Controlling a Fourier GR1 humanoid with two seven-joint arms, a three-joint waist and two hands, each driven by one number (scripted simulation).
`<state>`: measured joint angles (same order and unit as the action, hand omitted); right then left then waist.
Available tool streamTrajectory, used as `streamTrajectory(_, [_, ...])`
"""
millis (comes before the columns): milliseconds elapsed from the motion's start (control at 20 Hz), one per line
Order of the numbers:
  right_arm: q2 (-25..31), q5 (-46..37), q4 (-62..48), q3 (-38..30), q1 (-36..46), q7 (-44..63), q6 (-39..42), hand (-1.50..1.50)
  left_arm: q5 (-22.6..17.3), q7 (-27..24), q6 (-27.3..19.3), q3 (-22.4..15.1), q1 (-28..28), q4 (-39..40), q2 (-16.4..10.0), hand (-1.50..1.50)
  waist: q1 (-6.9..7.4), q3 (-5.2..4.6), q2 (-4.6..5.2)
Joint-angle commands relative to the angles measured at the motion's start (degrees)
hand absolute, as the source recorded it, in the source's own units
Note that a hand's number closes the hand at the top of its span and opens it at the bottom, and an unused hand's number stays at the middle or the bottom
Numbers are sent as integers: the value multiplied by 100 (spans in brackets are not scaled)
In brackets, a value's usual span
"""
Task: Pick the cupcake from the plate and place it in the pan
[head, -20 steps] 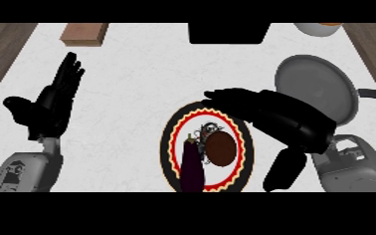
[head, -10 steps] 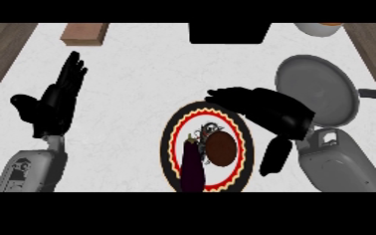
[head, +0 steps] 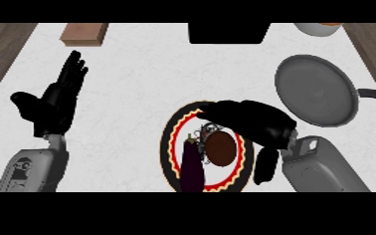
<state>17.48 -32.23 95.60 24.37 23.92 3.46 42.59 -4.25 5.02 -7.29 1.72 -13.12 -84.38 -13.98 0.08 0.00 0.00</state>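
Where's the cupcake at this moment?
In the head view the cupcake sits on the plate at lower centre, just right of the eggplant and partly under the right hand; the pan lies up and right.

Shows cupcake (head: 220, 148) on plate (head: 169, 142), just right of eggplant (head: 192, 165). Puts pan (head: 316, 89) farther back, to the right.

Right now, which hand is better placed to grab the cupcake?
The right hand. It hovers over the plate, fingers open just above the cupcake, and the pan lies to its right. The left hand rests open, fingers up, away at the counter's left.
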Motion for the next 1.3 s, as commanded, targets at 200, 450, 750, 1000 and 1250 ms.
streamTrajectory(200, [-256, -1116, -277, 520, -83, -63, -266, -150, 19, -164, 200, 213, -110, 234, 3, 0, -1, 0, 2])
streamTrajectory(450, [-45, -1504, -407, 481, 18, -146, -48, -150, -35, -259, 375, 332, 7, 314, -30, 0, -6, -1, 2])
streamTrajectory(750, [-619, -1879, -969, 471, 179, -91, -33, -150, 314, 35, -5, 72, -155, 47, 348, 0, -1, 1, 2])
streamTrajectory(1000, [-903, -2344, -1356, 609, 231, -254, -201, -150, 401, -100, 109, 49, 305, -169, 401, 0, 19, 1, 0])
streamTrajectory(1250, [-580, -2823, -1428, 793, -172, -665, -634, -150, 512, -338, 66, 184, -17, 299, 437, 0, -11, 0, 5])
